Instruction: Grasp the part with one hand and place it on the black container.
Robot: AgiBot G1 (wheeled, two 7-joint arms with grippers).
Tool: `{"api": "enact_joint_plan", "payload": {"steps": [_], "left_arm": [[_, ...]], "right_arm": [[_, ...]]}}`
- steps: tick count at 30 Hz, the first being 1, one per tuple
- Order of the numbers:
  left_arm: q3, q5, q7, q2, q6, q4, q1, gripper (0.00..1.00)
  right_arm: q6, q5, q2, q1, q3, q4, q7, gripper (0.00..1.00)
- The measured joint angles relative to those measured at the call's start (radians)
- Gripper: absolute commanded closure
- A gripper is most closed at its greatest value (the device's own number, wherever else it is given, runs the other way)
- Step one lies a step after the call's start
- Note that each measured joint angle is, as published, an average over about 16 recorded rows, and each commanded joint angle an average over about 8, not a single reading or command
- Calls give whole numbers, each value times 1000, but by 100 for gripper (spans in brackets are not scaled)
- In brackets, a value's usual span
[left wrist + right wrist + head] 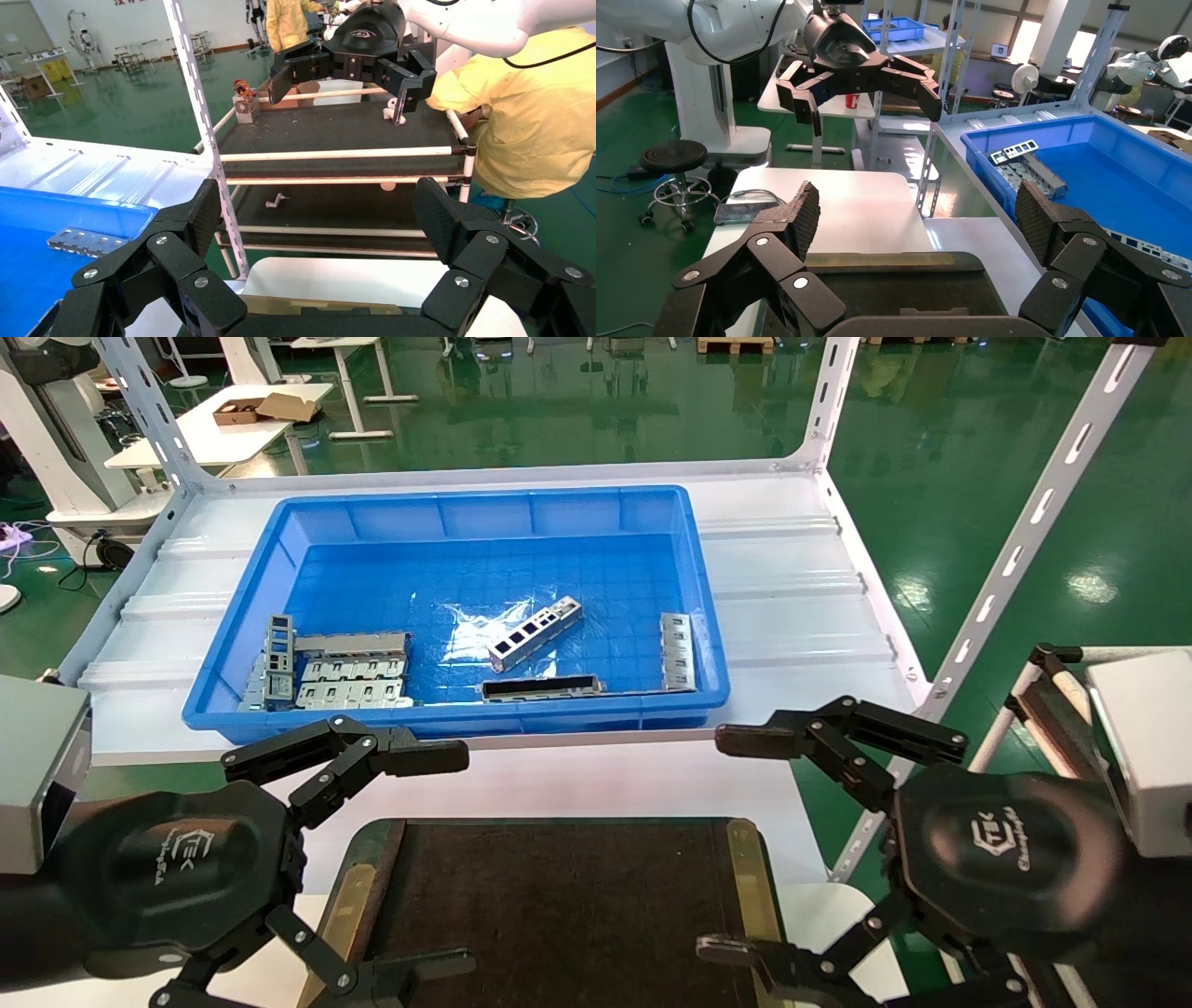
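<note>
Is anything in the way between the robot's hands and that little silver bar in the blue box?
Only the blue bin's near wall. The part lies uncovered on the bin floor. The left gripper and right gripper, both open, hover above the black container.

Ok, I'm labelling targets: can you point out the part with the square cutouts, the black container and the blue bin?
part (535, 633), head view, middle of its cutout face.
black container (559, 905), head view, bare dark surface.
blue bin (484, 499), head view, far rim.

Head cam: we look down on blue bin (447, 607); wrist cams face each other across black container (559, 905).
</note>
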Motion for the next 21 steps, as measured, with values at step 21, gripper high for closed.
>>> {"api": "enact_joint_plan", "payload": {"steps": [21], "left_arm": [[0,0,0,0,0,0,0,0]], "right_arm": [[0,0,0,0,0,0,0,0]]}}
